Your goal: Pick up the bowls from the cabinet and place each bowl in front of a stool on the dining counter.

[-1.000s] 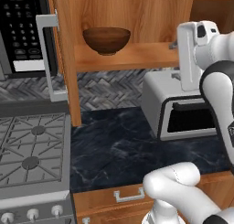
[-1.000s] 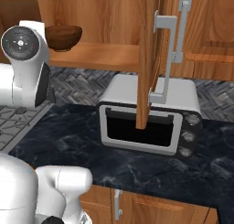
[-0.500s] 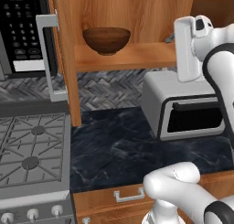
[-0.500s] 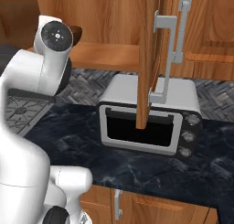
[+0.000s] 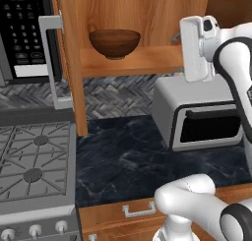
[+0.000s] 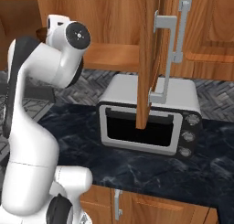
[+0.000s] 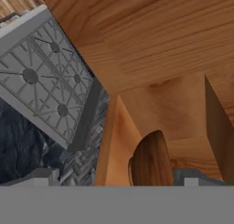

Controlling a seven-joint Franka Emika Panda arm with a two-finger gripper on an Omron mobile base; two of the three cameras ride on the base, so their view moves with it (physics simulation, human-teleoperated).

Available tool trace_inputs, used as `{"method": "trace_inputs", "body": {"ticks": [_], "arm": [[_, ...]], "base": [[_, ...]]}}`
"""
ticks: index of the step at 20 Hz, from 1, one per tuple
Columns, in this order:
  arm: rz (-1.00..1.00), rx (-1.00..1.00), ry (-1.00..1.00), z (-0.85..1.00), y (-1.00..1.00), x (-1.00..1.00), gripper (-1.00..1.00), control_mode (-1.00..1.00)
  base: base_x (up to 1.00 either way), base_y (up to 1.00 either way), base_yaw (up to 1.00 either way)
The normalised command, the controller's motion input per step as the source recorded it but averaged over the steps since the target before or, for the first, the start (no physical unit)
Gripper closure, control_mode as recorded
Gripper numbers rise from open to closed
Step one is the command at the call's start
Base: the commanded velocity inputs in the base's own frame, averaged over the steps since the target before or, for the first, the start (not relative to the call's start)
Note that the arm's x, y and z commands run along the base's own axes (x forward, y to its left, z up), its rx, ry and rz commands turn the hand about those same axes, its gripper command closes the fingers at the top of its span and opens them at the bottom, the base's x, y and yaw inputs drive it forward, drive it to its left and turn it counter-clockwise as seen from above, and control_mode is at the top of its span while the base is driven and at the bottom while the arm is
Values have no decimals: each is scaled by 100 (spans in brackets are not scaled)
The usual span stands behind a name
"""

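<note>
A: Start at the fingers (image 7: 116, 179) — what state are they in?

B: Spread wide with nothing between them. In the hand view their tips (image 7: 41, 176) sit low at the bottom edge, and the wooden bowl (image 7: 151, 158) rises just above them, toward one o'clock, seen edge-on because the camera is rolled.

A: And where does that bowl sit in the room?

B: On the shelf of the open cabinet (image 5: 142, 60), upright, mouth up. In the left base view the bowl (image 5: 114, 42) is at about nine o'clock from the hand (image 5: 196, 48), near but apart.

A: How do you expect it to handle?

B: Stiff and probably light, being turned wood; not fragile, though the smooth curved wall may slip. I'd pinch the rim, one finger inside and one outside, on the side nearest the hand.

A: Anything close by?

B: The toaster oven (image 5: 197, 112) on the black worktop (image 5: 123, 161) below, and the stove (image 5: 34, 171) at the left.
</note>
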Motion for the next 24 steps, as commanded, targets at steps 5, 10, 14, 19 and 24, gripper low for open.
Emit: {"method": "trace_inputs", "body": {"ticks": [5,10,14,19,24], "arm": [[1,0,0,0,12,56,-100,-100],[0,0,0,0,8,41,-100,-100],[0,0,0,0,12,35,-100,-100],[0,-1,0,0,14,37,-100,-100],[0,-5,0,0,14,45,-100,-100]], "base": [[0,0,0],[0,0,0],[0,0,0],[0,0,0],[0,0,0]]}}
